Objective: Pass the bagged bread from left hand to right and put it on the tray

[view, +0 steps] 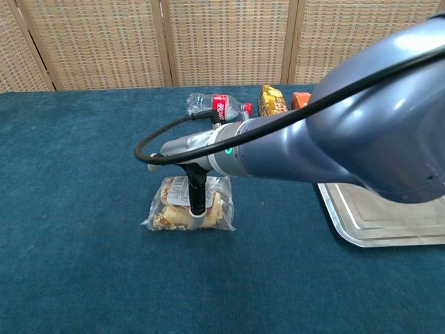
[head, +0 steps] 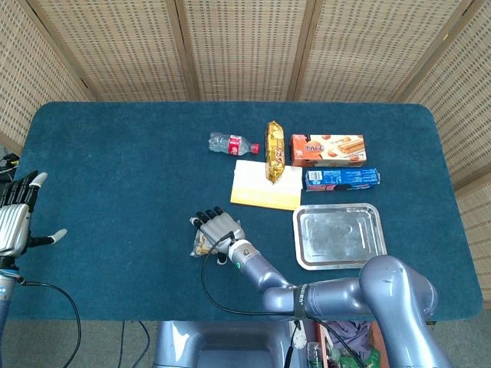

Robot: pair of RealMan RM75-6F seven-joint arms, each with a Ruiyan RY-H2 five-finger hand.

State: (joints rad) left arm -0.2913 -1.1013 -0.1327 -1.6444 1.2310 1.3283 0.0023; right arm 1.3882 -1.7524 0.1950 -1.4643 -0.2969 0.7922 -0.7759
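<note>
The bagged bread (view: 174,213) lies on the blue table, left of the metal tray (head: 339,238). In the head view my right hand (head: 218,228) is spread over the bag, and only the bag's left edge (head: 199,245) shows. In the chest view one finger (view: 198,202) of that hand points down at the bag's near side; nothing is gripped. My right forearm stretches across the front of the table and hides part of the tray (view: 389,224). My left hand (head: 15,218) hangs open at the table's left edge, far from the bread, holding nothing.
Behind the bread lie a yellow sheet (head: 265,186), a cola bottle (head: 232,143), a yellow snack bag (head: 275,151), an orange biscuit box (head: 327,149) and a blue cookie pack (head: 342,179). Wicker screens stand behind the table.
</note>
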